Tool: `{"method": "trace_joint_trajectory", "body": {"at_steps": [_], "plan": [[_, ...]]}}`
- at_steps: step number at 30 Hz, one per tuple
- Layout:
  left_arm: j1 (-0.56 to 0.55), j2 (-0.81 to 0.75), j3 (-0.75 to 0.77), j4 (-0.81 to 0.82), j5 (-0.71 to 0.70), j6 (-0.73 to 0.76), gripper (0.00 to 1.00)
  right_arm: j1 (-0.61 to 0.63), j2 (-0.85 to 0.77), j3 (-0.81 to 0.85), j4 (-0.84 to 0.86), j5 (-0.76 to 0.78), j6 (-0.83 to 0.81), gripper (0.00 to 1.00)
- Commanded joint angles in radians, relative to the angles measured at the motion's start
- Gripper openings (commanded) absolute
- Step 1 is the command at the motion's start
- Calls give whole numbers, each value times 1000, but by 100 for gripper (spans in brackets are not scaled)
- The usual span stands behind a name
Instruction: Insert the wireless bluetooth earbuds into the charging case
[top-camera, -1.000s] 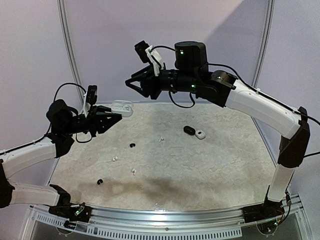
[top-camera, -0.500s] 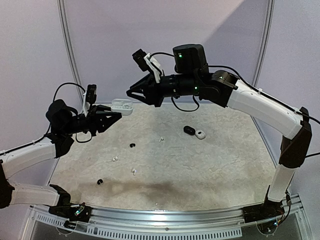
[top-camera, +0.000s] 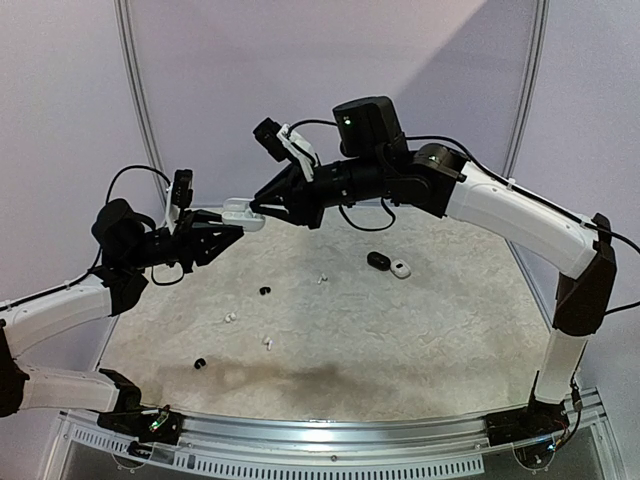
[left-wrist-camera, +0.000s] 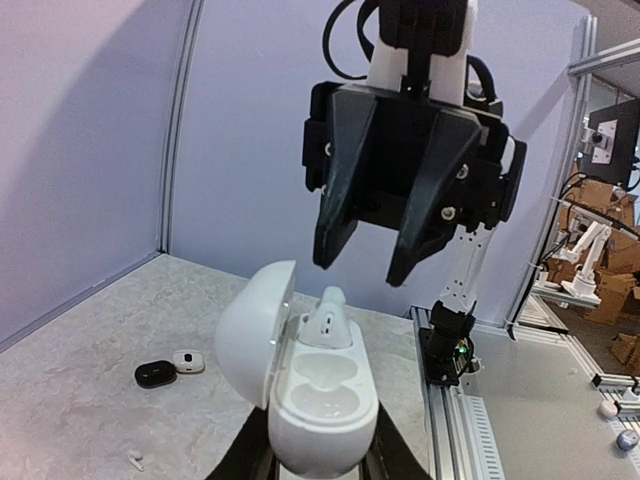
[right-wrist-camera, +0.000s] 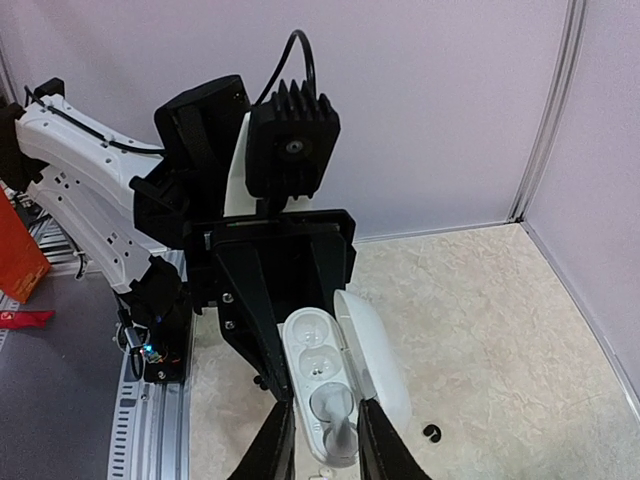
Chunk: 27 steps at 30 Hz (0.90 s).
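My left gripper (top-camera: 232, 226) is shut on the base of a white charging case (top-camera: 245, 213), held up in the air with its lid (left-wrist-camera: 255, 335) swung open. One white earbud (left-wrist-camera: 328, 322) sits in the case's far socket with its stem sticking up; the other socket (left-wrist-camera: 322, 400) is bare. My right gripper (left-wrist-camera: 365, 265) moves in just above that earbud, jaws apart but closing, touching nothing. In the right wrist view its fingertips (right-wrist-camera: 275, 445) straddle the end of the case (right-wrist-camera: 320, 365) where the earbud (right-wrist-camera: 335, 415) lies. Loose earbuds lie on the table, white (top-camera: 323, 279) and black (top-camera: 265, 291).
A black case (top-camera: 378, 260) and a small white case (top-camera: 401, 269) lie side by side at the table's back right. More loose earbuds lie at the front left: white ones (top-camera: 230, 318) (top-camera: 267, 343) and a black one (top-camera: 200, 363). A metal rail (left-wrist-camera: 480, 420) edges the table.
My right gripper has swung left and down until its tips reach the open case, and its jaws have narrowed. The left arm and the case have stayed put.
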<state>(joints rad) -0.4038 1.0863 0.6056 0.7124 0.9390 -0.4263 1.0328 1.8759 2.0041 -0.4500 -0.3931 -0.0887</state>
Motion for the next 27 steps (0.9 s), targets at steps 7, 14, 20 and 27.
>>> {"method": "trace_joint_trajectory", "body": {"at_steps": [7,14,20,27], "plan": [[-8,-6,-3,-12,15,18,0,10,34,34,-19,-10,-29,18],[-9,-5,3,-13,22,28,0,9,62,72,-53,17,-40,14],[-8,-5,2,-13,22,33,0,11,76,82,-85,7,-57,12],[-7,-5,2,-13,14,35,0,12,74,75,-102,0,-53,7]]}}
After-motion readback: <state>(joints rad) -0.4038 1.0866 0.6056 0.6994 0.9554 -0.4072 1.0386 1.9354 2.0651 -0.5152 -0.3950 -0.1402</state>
